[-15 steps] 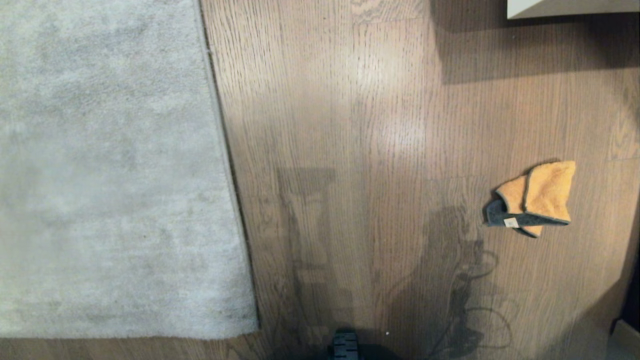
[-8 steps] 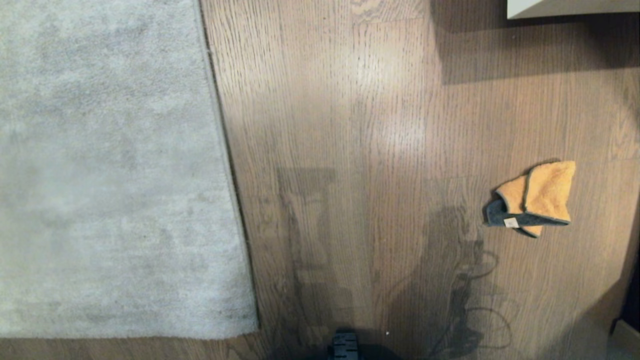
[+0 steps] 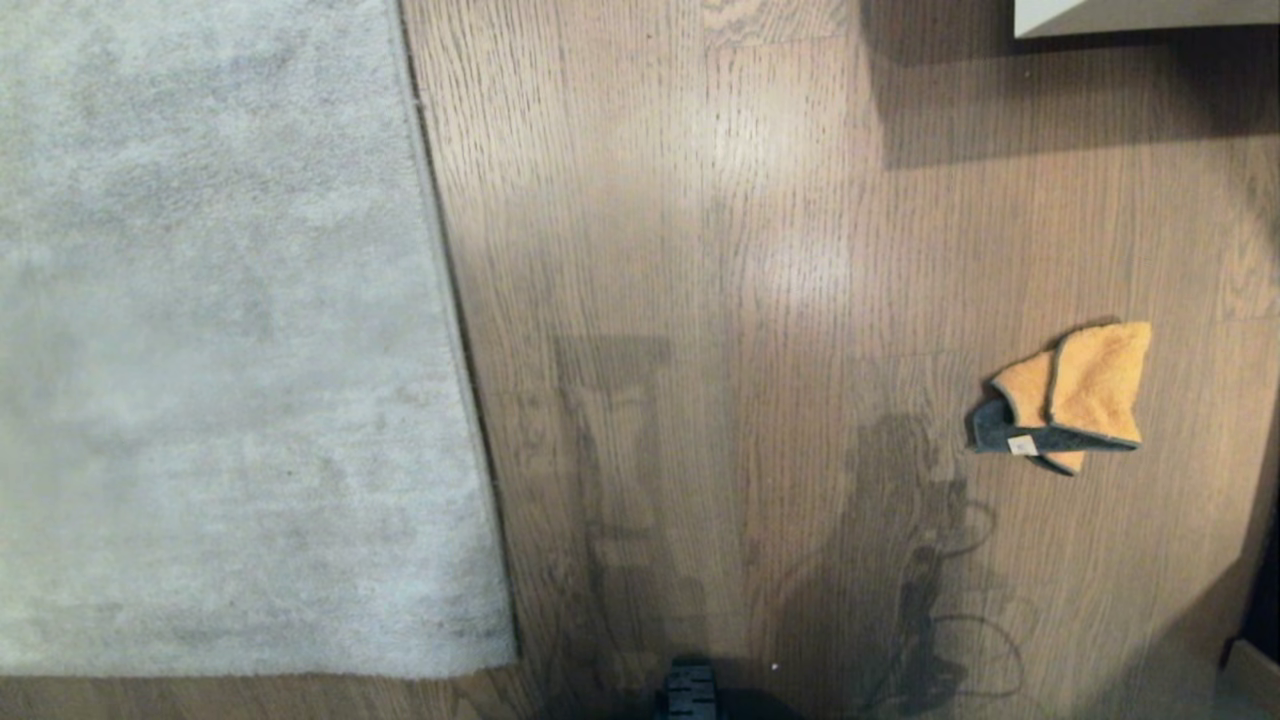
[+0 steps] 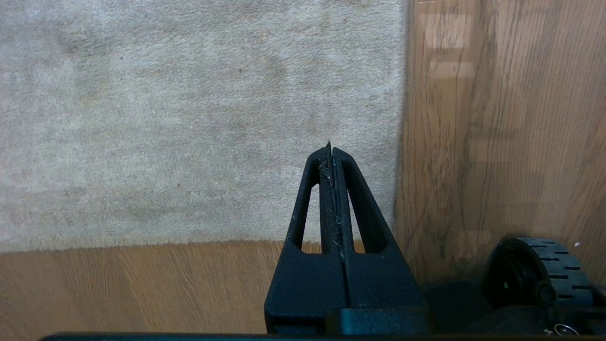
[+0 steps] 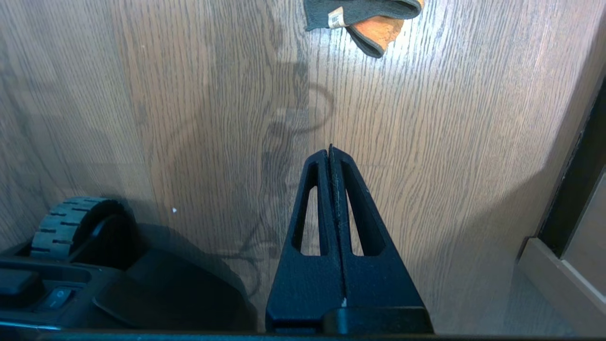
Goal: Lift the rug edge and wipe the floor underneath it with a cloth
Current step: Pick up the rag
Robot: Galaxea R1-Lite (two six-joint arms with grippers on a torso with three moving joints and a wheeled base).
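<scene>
One floor [image 3: 700,200] of brown oak-grain planks fills the head view. One pale grey rug [image 3: 200,350] lies flat on its left part; the rug edge [image 3: 455,330] runs top to bottom, unlifted, ending at a near corner. One pale furniture corner [image 3: 1140,15] sits at upper right. One cloth [image 3: 1070,395], orange with a grey part and a small label, lies crumpled on bare planks at right, well apart from the rug. Two grippers: left gripper [image 4: 330,151] above the rug corner, right gripper [image 5: 330,152] above the planks short of the cloth, both with fingers pressed together, empty. One base wheel [image 5: 61,222] shows beside each.
</scene>
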